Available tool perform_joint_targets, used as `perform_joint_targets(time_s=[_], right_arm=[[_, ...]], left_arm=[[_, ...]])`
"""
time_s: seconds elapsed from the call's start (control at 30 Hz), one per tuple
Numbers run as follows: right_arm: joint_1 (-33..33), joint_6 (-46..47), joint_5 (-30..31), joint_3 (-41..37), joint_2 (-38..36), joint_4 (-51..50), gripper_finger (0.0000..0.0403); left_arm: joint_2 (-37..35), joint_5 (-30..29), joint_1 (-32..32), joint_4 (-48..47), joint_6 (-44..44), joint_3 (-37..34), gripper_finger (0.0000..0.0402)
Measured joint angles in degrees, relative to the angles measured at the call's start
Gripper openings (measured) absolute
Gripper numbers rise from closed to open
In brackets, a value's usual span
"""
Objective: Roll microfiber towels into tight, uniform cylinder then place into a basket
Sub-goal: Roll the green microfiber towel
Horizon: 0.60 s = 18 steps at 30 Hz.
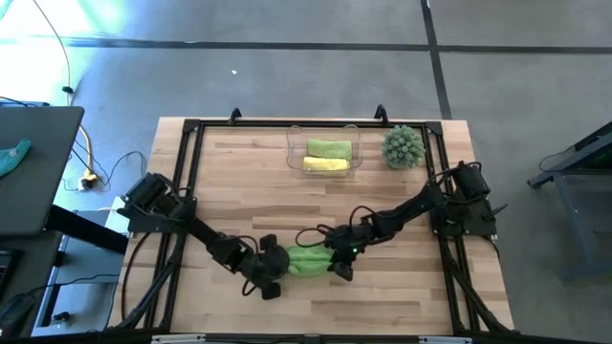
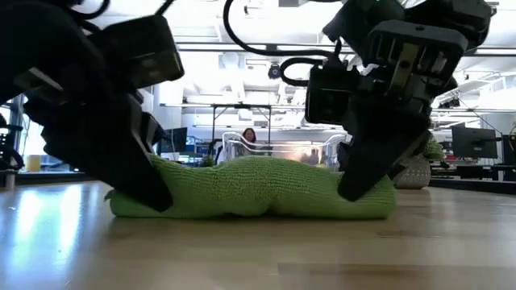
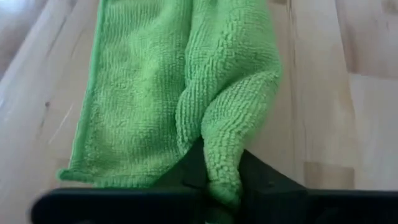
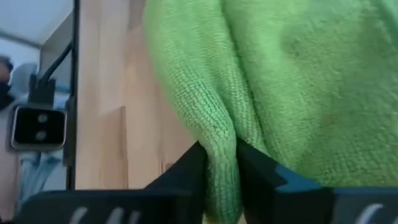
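A lime green microfiber towel (image 1: 307, 260) lies bunched into a loose roll on the wooden table (image 1: 239, 182), near its front edge. In the left wrist view a flat flap (image 3: 124, 106) of it is spread beside the rolled part (image 3: 233, 68). My left gripper (image 1: 271, 277) is shut on the towel's left end and my right gripper (image 1: 340, 268) on its right end. The clear basket (image 1: 292, 153) at the table's far side holds a rolled green towel (image 1: 328, 148) and a rolled yellow one (image 1: 325, 164). My left gripper pinches a raised fold (image 3: 219, 163) at the towel's left end between its two fingers, slanting down from the table's left. The towel rests on the table. My right gripper has a fold (image 4: 217, 158) at the towel's right end between its two fingers, slanting down from the right. That end also rests on the table.
A spiky green ball-shaped plant (image 1: 404, 146) stands right of the basket at the back. A black frame (image 1: 186, 153) runs around the table. Bare wood lies between the towel and the basket. A person (image 2: 248, 137) shows far off in the room.
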Motion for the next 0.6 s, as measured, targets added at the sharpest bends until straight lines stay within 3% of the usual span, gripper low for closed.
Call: perform_joint_targets(time_s=[0.07, 0.13, 0.27, 0.37, 0.47, 0.6], right_arm=[[-0.85, -2.89, -3.56, -0.02, -1.08, -0.94, 0.009], [-1.54, -5.14, -6.54, -0.22, -2.74, -2.29, 0.0102], [-1.42, -9.13, -6.73, -0.33, -8.0, -7.04, 0.0109], [0.39, -14.18, 0.25, -0.24, -12.01, -11.44, 0.011], [4.47, -21.09, 11.14, -0.26, -14.34, -13.41, 0.011], [12.24, -34.26, 25.63, -0.22, -14.46, -10.06, 0.011]], left_arm=[[-0.01, 1.86, 0.69, -0.01, -1.82, -0.34, 0.0015], [-0.03, 3.45, 1.28, 0.43, -4.26, -0.72, 0.0018], [-0.15, 5.57, 2.33, 4.71, -8.93, -3.22, 0.0023], [-0.27, 7.55, 3.28, 11.01, -11.34, -6.11, 0.0013], [-0.28, 11.42, 4.93, 18.09, -14.57, -9.45, 0.0012], [-0.55, 12.67, 6.24, 20.29, -16.99, -11.17, 0.0014]])
